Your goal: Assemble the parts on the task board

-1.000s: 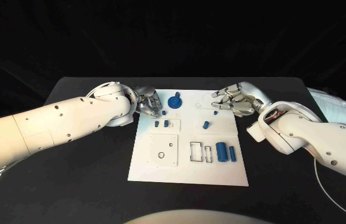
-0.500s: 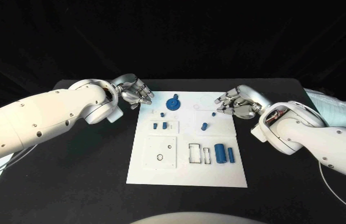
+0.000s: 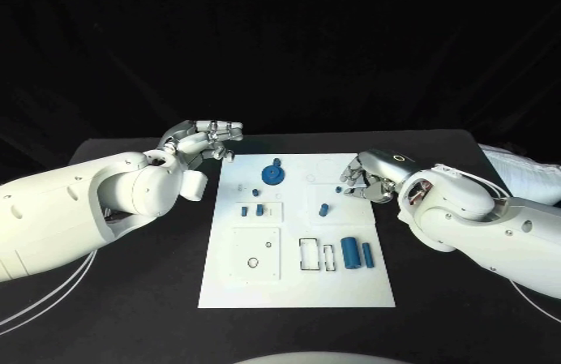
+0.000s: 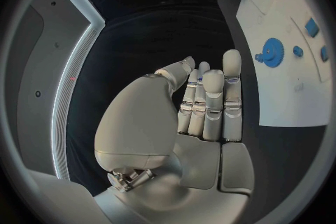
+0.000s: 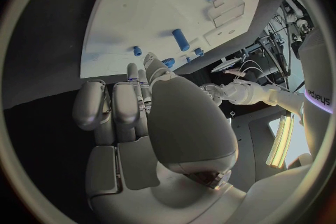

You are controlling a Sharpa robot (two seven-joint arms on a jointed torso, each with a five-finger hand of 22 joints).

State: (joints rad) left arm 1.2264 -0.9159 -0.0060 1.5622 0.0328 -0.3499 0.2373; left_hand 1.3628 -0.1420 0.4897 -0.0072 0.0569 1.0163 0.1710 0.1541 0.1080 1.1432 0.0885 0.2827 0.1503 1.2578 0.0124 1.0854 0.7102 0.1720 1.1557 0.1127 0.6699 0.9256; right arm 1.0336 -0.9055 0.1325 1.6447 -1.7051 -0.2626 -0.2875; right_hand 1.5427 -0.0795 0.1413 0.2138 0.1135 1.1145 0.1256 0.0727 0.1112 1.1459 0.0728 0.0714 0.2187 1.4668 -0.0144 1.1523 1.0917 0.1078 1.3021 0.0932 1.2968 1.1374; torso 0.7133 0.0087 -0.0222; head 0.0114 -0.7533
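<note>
Left hand has lifted off the task board, blue parts scattered.

I'm running this in what looks like a robotics lab: a black surface under black drapes, a white task board of blue parts, and cables beyond my right fingers.
</note>
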